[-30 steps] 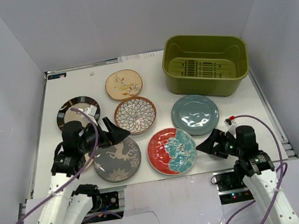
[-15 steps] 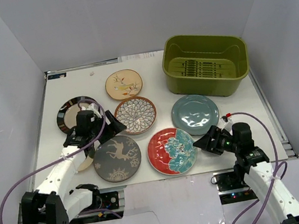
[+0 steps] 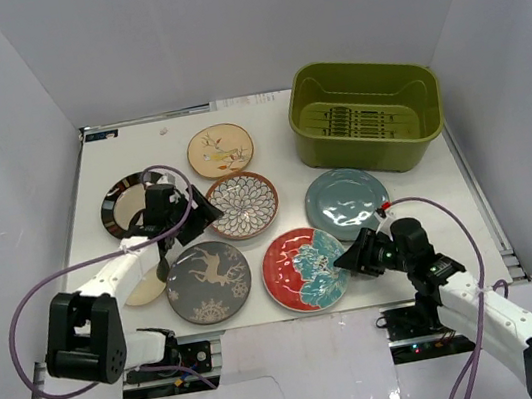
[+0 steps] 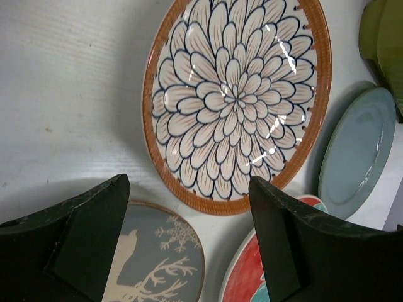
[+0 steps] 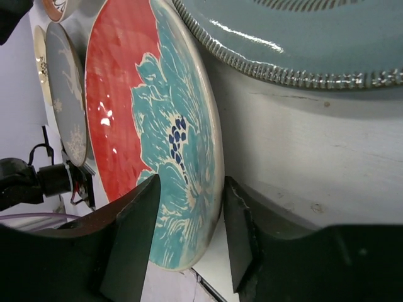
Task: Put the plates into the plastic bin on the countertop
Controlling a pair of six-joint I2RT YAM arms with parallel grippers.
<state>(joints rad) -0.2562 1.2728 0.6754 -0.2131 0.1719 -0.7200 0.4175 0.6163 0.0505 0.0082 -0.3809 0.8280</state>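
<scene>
Seven plates lie on the white countertop (image 3: 137, 149): tan floral (image 3: 220, 150), black-rimmed beige (image 3: 125, 204), brown-rimmed lattice (image 3: 242, 204), teal-grey (image 3: 347, 204), red with teal flower (image 3: 302, 269), grey deer (image 3: 208, 281), and small cream (image 3: 146, 287), partly under the left arm. The olive bin (image 3: 370, 151) stands empty at the back right. My left gripper (image 3: 198, 220) is open above the near rim of the lattice plate (image 4: 236, 100). My right gripper (image 5: 191, 182) is closing, its jaws on either side of the red plate's (image 5: 145, 107) right rim.
White walls enclose the table on three sides. The table's front edge runs just below the red and deer plates. The teal-grey plate (image 5: 302, 38) lies close to the right gripper. The deer plate (image 4: 151, 258) and red plate (image 4: 252, 277) lie nearer to me than the left fingers.
My left gripper has moved down toward the lattice plate's edge. My right gripper has moved left until its jaws straddle the red plate's rim.
</scene>
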